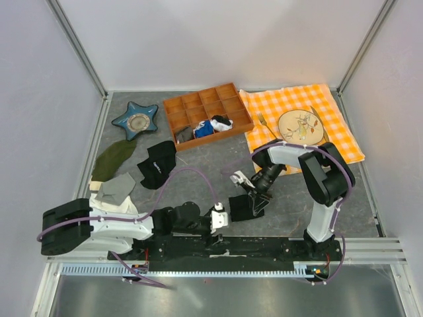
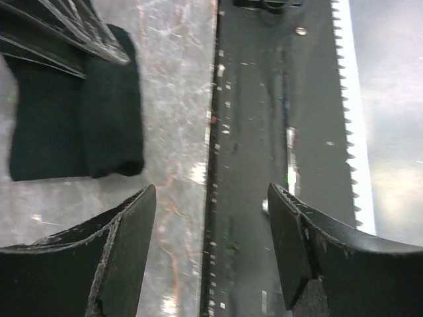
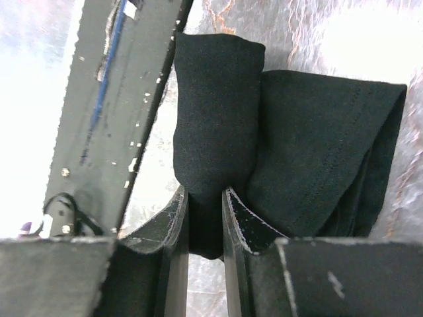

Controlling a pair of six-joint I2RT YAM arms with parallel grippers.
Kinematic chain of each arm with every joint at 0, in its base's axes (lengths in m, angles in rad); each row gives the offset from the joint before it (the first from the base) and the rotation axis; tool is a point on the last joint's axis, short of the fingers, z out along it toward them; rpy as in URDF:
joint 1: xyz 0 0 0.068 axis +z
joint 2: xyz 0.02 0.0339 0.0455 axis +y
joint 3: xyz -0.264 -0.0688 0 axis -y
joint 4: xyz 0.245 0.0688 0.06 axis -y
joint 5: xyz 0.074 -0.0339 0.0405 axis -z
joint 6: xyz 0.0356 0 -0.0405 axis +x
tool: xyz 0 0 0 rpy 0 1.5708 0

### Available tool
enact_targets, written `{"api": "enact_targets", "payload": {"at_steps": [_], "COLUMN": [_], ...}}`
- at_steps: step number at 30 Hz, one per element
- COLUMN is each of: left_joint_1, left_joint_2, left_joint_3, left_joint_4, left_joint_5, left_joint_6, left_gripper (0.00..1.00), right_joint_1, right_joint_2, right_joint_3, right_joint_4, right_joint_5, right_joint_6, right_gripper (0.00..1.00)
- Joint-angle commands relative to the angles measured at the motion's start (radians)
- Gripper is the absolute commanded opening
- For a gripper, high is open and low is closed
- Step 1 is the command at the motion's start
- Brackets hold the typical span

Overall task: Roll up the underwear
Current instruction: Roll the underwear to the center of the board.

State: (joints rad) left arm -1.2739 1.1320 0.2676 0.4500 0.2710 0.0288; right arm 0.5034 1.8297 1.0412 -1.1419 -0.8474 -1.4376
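Our right gripper (image 3: 205,198) pinches the black soft-fabric underwear (image 3: 218,105), lower centre, so its roll holds. Our left gripper (image 2: 211,205) gapes, empty

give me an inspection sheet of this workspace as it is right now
surface: grey mottled table, no spills seen
job's things: black underwear, partly rolled, lying by the table's near edge
clutter: orange tray, star dish, olive cloth, grey cloth, larger black cloth, checked cloth with plate and fork
grippers: right gripper shut on a fold of the underwear; left gripper open, holding nothing
cables: purple cables loop above the table from both arms
surroundings: pale walls, metal frame posts
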Motion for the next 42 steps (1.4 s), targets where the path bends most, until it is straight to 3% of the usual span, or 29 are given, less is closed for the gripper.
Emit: {"api": "enact_targets", "payload": {"at_steps": [1,12,15,16,18,19,23,26,31,36,38,42], "left_joint_1": [-0.038,-0.044,-0.041,-0.036,-0.03,-0.024,0.036,0.125,0.27,0.364,0.39,0.413], "left_joint_2": [0.093,0.446,0.528,0.543,0.581,0.584,0.575,0.578,0.64,0.764,0.794,0.86], "left_joint_3": [0.116,0.334,0.404,0.412,0.412,0.407,0.355,0.329,0.324,0.372,0.384,0.426], "left_joint_4": [-0.002,-0.057,-0.117,-0.128,-0.137,-0.137,-0.105,-0.091,-0.071,-0.08,-0.073,-0.091], "left_joint_5": [-0.214,-0.315,-0.319,-0.309,-0.291,-0.28,-0.159,0.018,0.207,0.378,0.43,0.473], "left_joint_6": [0.238,0.315,0.309,0.29,0.26,0.219,0.068,-0.087,-0.274,-0.404,-0.455,-0.487], "left_gripper": [0.75,0.71,0.52,0.27,0.04,0.02,0.02,0.02,0.02,0.02,0.03,0.04], "right_joint_1": [-0.042,-0.042,-0.045,-0.045,-0.063,-0.074,-0.144,-0.195,-0.217,-0.206,-0.187,-0.085], "right_joint_2": [0.103,0.098,0.1,0.095,0.071,0.057,-0.039,-0.177,-0.49,-0.74,-0.779,-0.764], "right_joint_3": [0.048,0.026,0.023,0.023,0.016,0.013,-0.001,-0.049,-0.167,-0.323,-0.363,-0.406], "right_joint_4": [-0.151,-0.064,-0.058,-0.056,-0.029,-0.019,0.028,0.157,0.364,0.404,0.401,0.447], "right_joint_5": [-0.015,0.016,0.021,0.024,0.025,0.025,0.025,0.076,0.133,0.019,0.007,0.094], "right_joint_6": [-0.035,0.04,0.043,0.045,0.068,0.074,0.098,0.186,0.264,0.097,0.011,0.003], "right_gripper": [0.23,0.23,0.24,0.26,0.31,0.34,0.45,0.47,0.65,0.84,0.88,0.9]}}
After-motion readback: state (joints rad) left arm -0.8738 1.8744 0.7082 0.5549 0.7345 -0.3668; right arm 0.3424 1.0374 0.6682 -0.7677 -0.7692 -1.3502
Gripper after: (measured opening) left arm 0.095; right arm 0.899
